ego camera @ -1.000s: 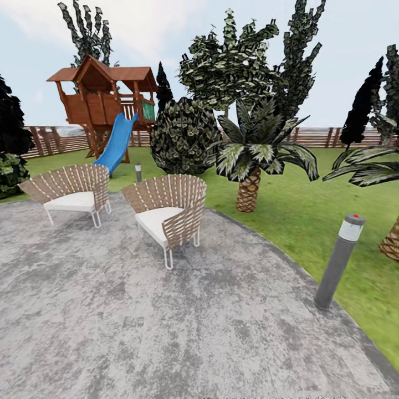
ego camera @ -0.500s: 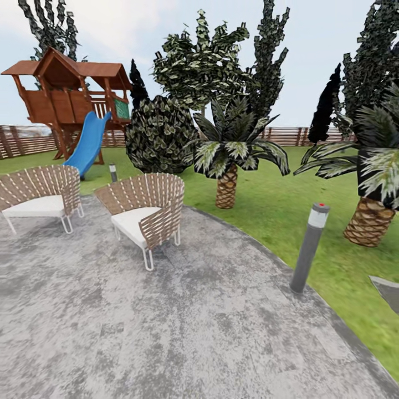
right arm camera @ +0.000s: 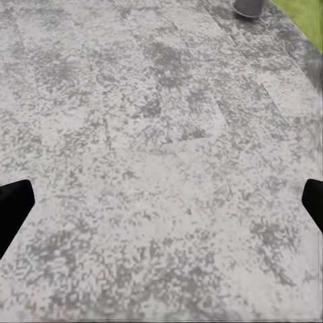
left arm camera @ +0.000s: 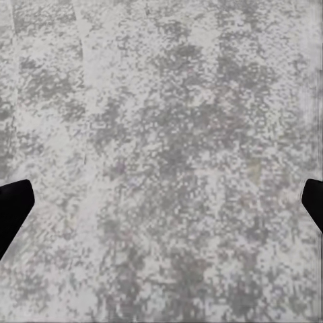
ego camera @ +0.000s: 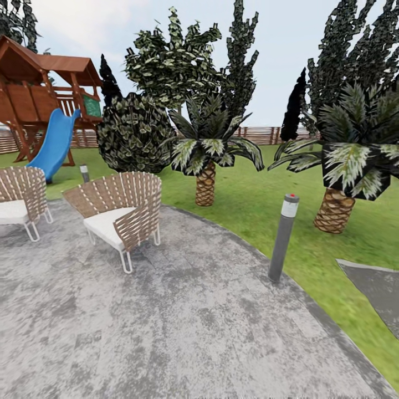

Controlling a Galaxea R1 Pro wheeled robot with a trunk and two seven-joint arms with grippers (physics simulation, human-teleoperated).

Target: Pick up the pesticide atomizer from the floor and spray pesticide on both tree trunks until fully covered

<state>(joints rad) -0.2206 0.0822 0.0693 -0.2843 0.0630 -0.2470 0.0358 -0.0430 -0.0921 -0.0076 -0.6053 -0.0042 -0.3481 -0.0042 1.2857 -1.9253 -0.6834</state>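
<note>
Green lawn (ego camera: pixel 260 199), brown slatted fence (ego camera: pixel 260 134)

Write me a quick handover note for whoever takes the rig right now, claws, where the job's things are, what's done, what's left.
Left claw: open, nothing held, over grey paving.
Right claw: open, nothing held, over paving near the bollard light's base.
Robot stands on the paved patio, facing the lawn and fence.
Ahead: two woven chairs, two palms, a round bush, a playhouse with blue slide.
Atomizer not spotted from here.
Done: nothing visible. Left: find atomizer, pick up, spray both trunks.
</note>
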